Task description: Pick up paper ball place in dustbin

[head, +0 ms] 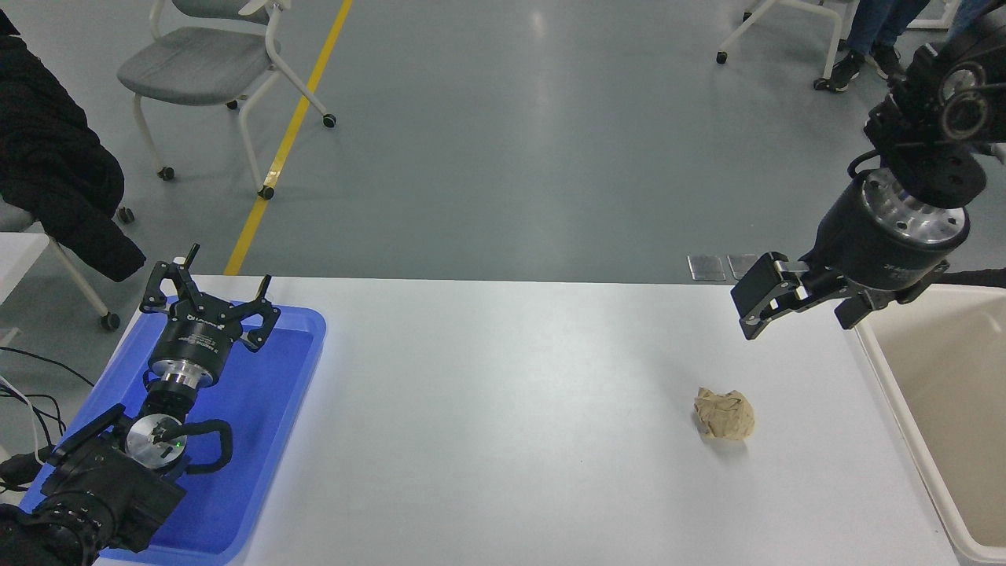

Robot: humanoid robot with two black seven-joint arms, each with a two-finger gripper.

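White rectangular table [503, 409] fills most of the view, grey floor behind it. Large cream-beige plastic dustbin [904, 393] with a thick rim sits at the table's right edge, only partly in frame. Flat blue plastic tray [267, 440] sits at the table's left end. Left arm is parked over that tray; left claw [206, 295] points away from the camera, fingers spread wide, holding nothing. Right arm comes in from the upper right; right claw [774, 306] hangs above the table just left of the dustbin rim, pointing almost straight down. One finger block shows clearly, the other is mostly hidden behind the wrist, so can't tell how far open it is. It touches nothing. Small crumpled tan-brown kraft paper ball [725, 414] lies on the table, below and slightly left of the right claw in frame, apart from it, near the dustbin but outside it. Nothing on the table between ball and right claw. Off the table: grey wheeled chair [204, 67] at far left, black jacket [55, 165] draped on another chair at the left edge, a person's legs [872, 31] at top right.
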